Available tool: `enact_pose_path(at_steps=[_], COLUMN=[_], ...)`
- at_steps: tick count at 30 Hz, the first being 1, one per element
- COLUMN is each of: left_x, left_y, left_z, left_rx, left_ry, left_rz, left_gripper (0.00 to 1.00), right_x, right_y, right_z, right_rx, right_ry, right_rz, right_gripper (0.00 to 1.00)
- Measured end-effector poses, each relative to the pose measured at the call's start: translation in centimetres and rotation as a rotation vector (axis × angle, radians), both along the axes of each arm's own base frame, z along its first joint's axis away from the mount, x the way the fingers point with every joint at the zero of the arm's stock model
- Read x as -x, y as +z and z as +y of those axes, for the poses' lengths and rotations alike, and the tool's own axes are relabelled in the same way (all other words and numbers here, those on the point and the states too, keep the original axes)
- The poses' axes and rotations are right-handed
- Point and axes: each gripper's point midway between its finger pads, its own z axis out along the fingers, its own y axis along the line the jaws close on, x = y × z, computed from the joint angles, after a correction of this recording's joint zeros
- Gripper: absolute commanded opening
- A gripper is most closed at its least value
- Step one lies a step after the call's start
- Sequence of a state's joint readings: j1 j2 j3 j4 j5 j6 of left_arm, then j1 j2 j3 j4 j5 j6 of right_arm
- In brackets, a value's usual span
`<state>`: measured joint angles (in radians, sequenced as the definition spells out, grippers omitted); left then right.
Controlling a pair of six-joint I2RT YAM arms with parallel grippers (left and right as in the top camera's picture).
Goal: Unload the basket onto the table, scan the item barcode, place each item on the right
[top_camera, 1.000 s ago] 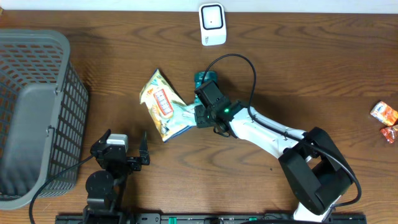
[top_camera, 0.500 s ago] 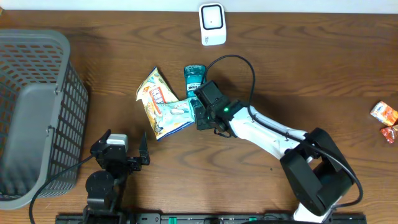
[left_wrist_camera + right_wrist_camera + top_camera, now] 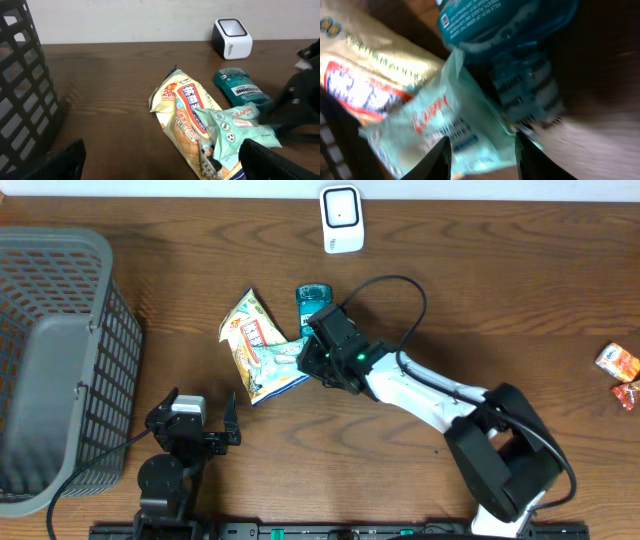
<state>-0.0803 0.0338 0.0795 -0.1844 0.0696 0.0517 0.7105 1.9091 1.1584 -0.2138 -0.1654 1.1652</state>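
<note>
The basket walls off nine o'clock; snack bags and bottle crowd centre; the tabletop lies open toward two o'clock.

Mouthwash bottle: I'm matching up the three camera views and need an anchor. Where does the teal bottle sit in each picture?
Overhead: the teal mouthwash bottle lies above centre, below the white scanner.
Left wrist: the bottle is right of centre, behind the wipes.
Right wrist: the bottle runs along the top edge, label text showing.
Shared landmark: the pale green wipes pack, right by the bottle in all three.
</note>
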Motion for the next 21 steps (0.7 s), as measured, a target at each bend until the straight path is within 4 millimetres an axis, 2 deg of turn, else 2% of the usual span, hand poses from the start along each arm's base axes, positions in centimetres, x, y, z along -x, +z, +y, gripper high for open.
enact_pose_path(at_steps=[5, 10, 13, 15, 16, 19, 21], left_x=[0.0, 0.0, 0.0, 0.0, 0.0, 0.0, 0.0], left_y=[0.0, 0.0, 0.0, 0.0, 0.0, 0.0, 0.0], left_z=[0.0, 0.0, 0.0, 0.0, 0.0, 0.0, 0.0], left_rx=[0.000, 0.000, 0.000, 0.000, 0.000, 0.000, 0.000], left_ry=[0.000, 0.000, 0.000, 0.000, 0.000, 0.000, 0.000], left_rz=[0.000, 0.000, 0.000, 0.000, 0.000, 0.000, 0.000], left_gripper=[0.98, 0.98, 0.98, 0.98, 0.98, 0.98, 0.98], right_x=[-0.2, 0.1, 0.0, 0.0, 0.1, 0.4, 0.5], right_y=[-1.0, -2.6, -2.5, -2.4, -2.4, -2.6, -3.3], right_z=[0.7, 1.2, 2.3, 2.9, 3.1, 3.3, 3.2], right_rx=[-0.053, -0.065, -0.097, -0.110, -0.110, -0.104, -0.093], right_ry=[-0.099, -0.151, -0.154, -0.147, -0.143, -0.136, -0.135], right_rz=[0.060, 0.112, 0.120, 0.119, 0.119, 0.124, 0.131], right_gripper=[0.37, 0.53, 0.60, 0.60, 0.57, 0.03, 0.01])
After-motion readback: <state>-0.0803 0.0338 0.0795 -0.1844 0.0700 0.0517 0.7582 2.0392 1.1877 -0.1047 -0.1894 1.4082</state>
